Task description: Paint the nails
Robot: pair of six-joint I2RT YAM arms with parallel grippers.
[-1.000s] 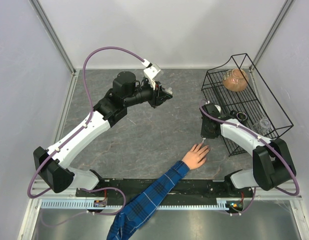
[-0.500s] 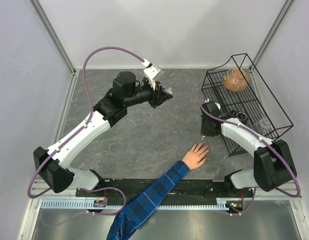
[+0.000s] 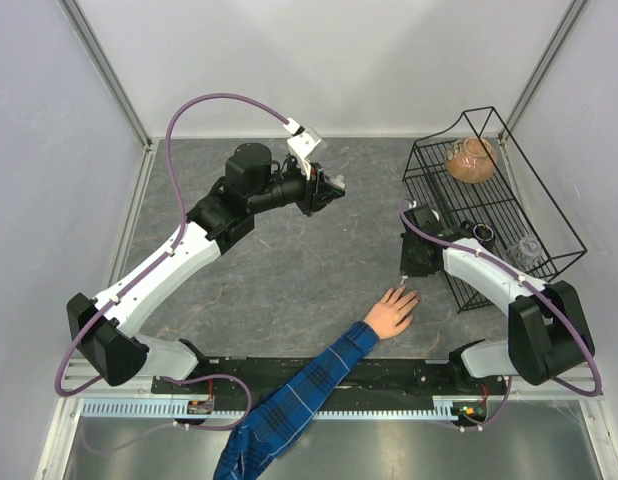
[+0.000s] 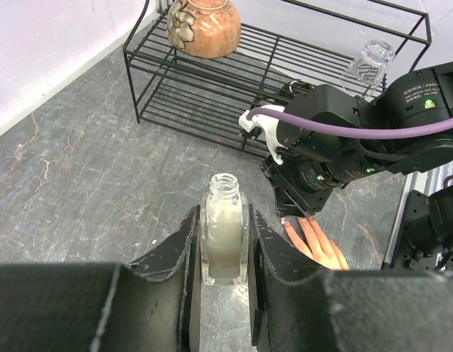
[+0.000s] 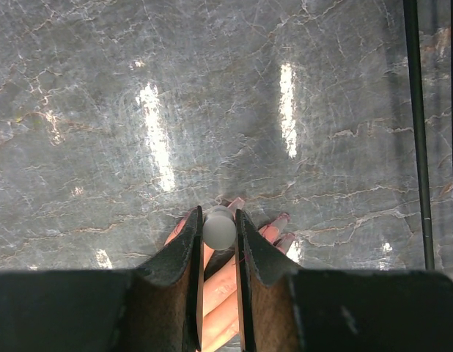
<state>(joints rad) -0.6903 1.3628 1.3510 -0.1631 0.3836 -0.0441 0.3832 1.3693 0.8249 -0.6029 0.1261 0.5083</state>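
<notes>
A light-skinned hand [image 3: 392,312] with a blue plaid sleeve lies flat on the grey table, fingers pointing away. Its nails [image 5: 283,218] are tiny, and some look pinkish-red. My right gripper [image 3: 404,270] is shut on the grey round brush cap [image 5: 218,227] and holds it upright just over the fingertips. The brush itself is hidden under the cap. My left gripper [image 3: 336,188] is far off at the back middle, shut on an open glass bottle of milky polish [image 4: 224,231]. The hand also shows in the left wrist view [image 4: 318,244].
A black wire rack [image 3: 489,205] stands at the back right, close behind my right arm. It holds a brown flowered pot [image 3: 471,160] and a clear glass [image 3: 527,247]. The plaid sleeve [image 3: 289,405] crosses the near edge between the arm bases.
My right gripper drew the brush cap a little back from the fingertips, then came slightly closer again. The left arm, the bottle and the hand have not moved.
</notes>
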